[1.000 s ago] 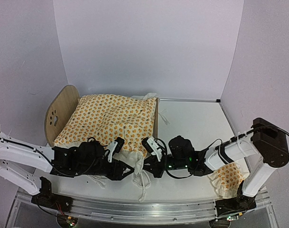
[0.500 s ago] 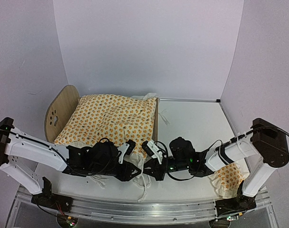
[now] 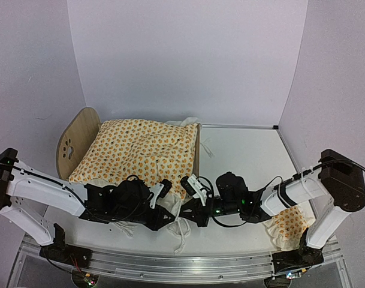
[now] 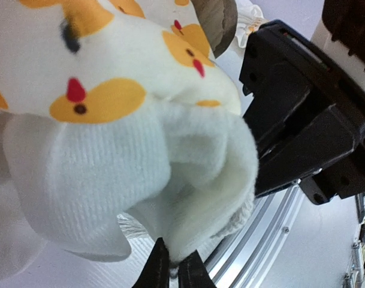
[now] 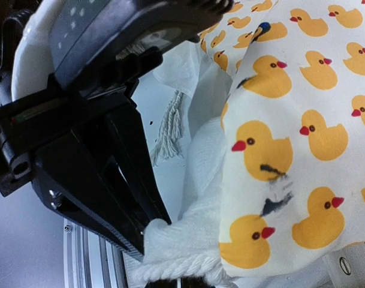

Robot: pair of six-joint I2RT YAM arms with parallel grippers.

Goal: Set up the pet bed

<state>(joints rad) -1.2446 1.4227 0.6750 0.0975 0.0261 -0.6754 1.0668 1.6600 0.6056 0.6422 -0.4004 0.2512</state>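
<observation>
White tie cords at the near corner of the quilt [image 3: 137, 150] are what both arms work on, at about 6 o'clock on the tabletop [image 3: 242, 156] in the top view. The left jaws are pressed almost together, with part of those cords pinched between the tips. The right jaws are closed, and a cord seems caught in them too, though their tips barely show in the right wrist view. The two sets of jaws sit just beside each other.

The step looks like tying the cords at the bed's corner. To do it well, the left arm [image 3: 44, 189] and right arm [image 3: 296, 189] should part slowly along the hem, toward 9 and 3 o'clock, so the cords draw tight evenly. The pull should stay low and gentle: the bed looks light, and a hard tug toward 6 o'clock could drag or tip it. The loose cords [image 3: 181, 231] hanging below the corner are best kept in the grips.

The bed stands at about 10 o'clock on the tabletop. Its long axis runs from 9 to 3 o'clock. The rounded board [image 3: 80, 129] with the paw cutout faces 9 o'clock, and the other board [image 3: 198, 150] shows edge-on at the 3 o'clock end. The quilt covers everything between them, so the mattress is hidden.
</observation>
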